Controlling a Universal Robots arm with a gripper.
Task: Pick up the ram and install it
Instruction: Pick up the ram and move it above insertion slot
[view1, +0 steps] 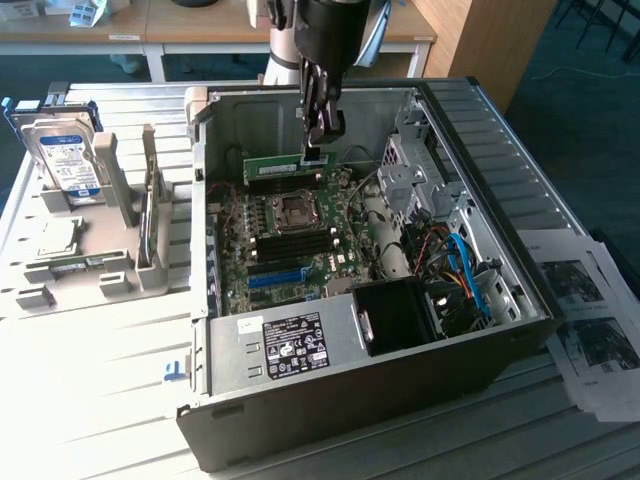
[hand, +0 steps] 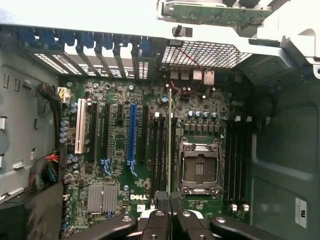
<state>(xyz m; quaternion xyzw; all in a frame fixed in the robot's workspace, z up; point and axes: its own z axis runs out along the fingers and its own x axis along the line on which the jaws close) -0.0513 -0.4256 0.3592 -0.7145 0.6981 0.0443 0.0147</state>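
Note:
My gripper (view1: 318, 150) is shut on the ram (view1: 285, 172), a long green stick with dark chips. I hold it by its upper edge, level, above the motherboard (view1: 290, 240) inside the open computer case (view1: 480, 130). In the wrist view the ram (hand: 170, 140) shows edge-on as a thin pale line running out from between my fingertips (hand: 170, 212). It hangs over the black memory slots (hand: 159, 150) beside the CPU socket (hand: 200, 167). It is apart from the board, not seated in a slot.
A second bank of black slots (hand: 235, 155) lies on the other side of the socket. At the exterior view's left, a grey fixture (view1: 120, 200) holds a silver hard drive (view1: 65, 160). Cables (view1: 465, 270) and a drive cage (view1: 410, 170) crowd the case's right. Printed papers (view1: 590, 320) lie outside it.

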